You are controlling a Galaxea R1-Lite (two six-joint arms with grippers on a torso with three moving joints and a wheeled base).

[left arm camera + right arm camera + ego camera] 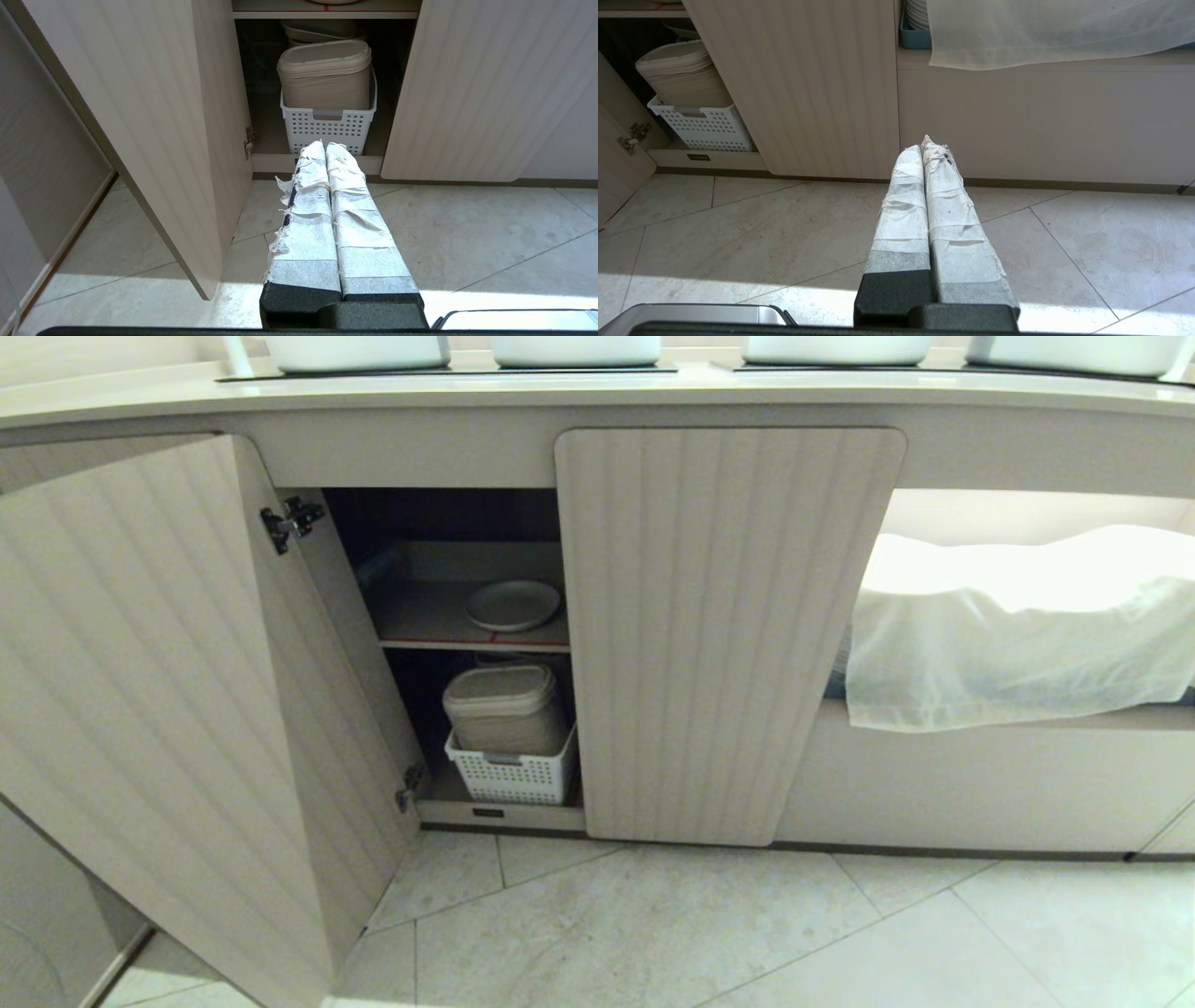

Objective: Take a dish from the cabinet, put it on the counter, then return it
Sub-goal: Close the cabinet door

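Observation:
The cream dish (513,605) lies on the red-edged upper shelf inside the cabinet (728,635), whose left door (159,709) stands swung open. The counter (597,394) runs along the top. Neither arm shows in the head view. My left gripper (326,145) is shut and empty, hovering low over the floor and pointing at the open compartment. My right gripper (923,144) is shut too, holding nothing, and faces the closed middle door (808,84) and the panel beside it. Only the dish's lower rim (332,2) peeks into the left wrist view.
Below the shelf a white perforated basket (512,773) holds a stack of beige lidded containers (507,707). A white cloth (1018,625) drapes over an open niche at the right. White vessels (574,349) stand on the counter. Pale floor tiles (747,933) lie in front.

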